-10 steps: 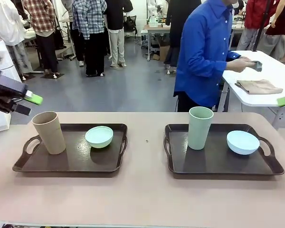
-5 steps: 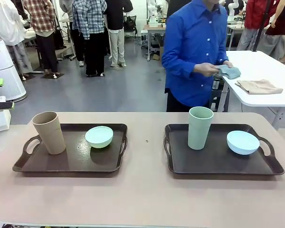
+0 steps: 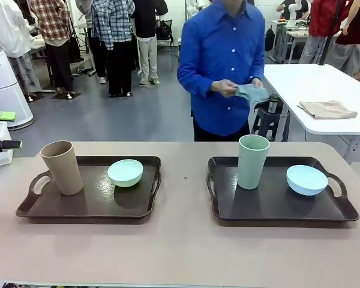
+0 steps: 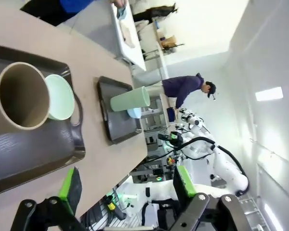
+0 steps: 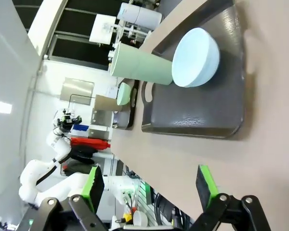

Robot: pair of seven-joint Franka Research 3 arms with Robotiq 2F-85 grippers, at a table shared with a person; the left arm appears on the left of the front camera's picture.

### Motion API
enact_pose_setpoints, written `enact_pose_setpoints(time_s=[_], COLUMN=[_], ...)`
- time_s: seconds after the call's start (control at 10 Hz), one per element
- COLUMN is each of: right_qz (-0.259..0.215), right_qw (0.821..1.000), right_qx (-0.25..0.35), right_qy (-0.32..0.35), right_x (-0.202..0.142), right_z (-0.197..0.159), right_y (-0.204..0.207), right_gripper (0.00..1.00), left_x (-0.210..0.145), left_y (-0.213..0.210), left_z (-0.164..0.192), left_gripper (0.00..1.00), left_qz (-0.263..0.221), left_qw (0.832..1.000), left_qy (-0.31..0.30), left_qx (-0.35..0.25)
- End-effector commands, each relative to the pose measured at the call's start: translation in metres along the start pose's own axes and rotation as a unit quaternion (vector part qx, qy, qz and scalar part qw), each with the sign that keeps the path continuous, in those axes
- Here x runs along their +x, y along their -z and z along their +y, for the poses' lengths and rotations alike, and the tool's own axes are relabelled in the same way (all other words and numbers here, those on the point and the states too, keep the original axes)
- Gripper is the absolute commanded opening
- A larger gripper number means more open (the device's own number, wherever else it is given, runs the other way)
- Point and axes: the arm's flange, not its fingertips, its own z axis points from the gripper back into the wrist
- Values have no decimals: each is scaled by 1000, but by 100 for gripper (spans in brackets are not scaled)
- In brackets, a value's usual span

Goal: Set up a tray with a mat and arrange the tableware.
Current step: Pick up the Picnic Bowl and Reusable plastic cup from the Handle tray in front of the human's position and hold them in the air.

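Person [image 3: 222, 66] beyond right tray [image 3: 270, 203] holds blue cloth [image 3: 252, 93]; tan cloth [image 3: 327, 109] on side table.

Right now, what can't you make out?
Front view: left gripper, cut off by left edge.
Front view: cloth, partly covered by the person's hand; mat or not, unclear.
Front view: sage cup, inside hidden by its own wall.
Right wrist view: mint bowl, too small for detail.

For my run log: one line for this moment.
left gripper open; right gripper open; tan plastic cup on left dark tray; person's hands hold blue cloth
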Motion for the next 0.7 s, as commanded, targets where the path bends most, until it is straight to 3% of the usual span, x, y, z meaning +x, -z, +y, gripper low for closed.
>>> enact_pose_setpoints(time_s=[0.0,0.6], right_qz=[-5,-13], right_qw=[1000,998], right_qx=[-14,-29], right_qy=[-22,-48], right_x=[-18,-18], right_z=[14,23], right_y=[-8,-8], right_gripper=[100,100], left_x=[-56,-60], left_y=[19,-16], left_z=[-8,-6], left_gripper=[100,100], left_qz=[4,-10], left_qw=[999,985], left_qy=[-24,-91], left_qx=[46,146])
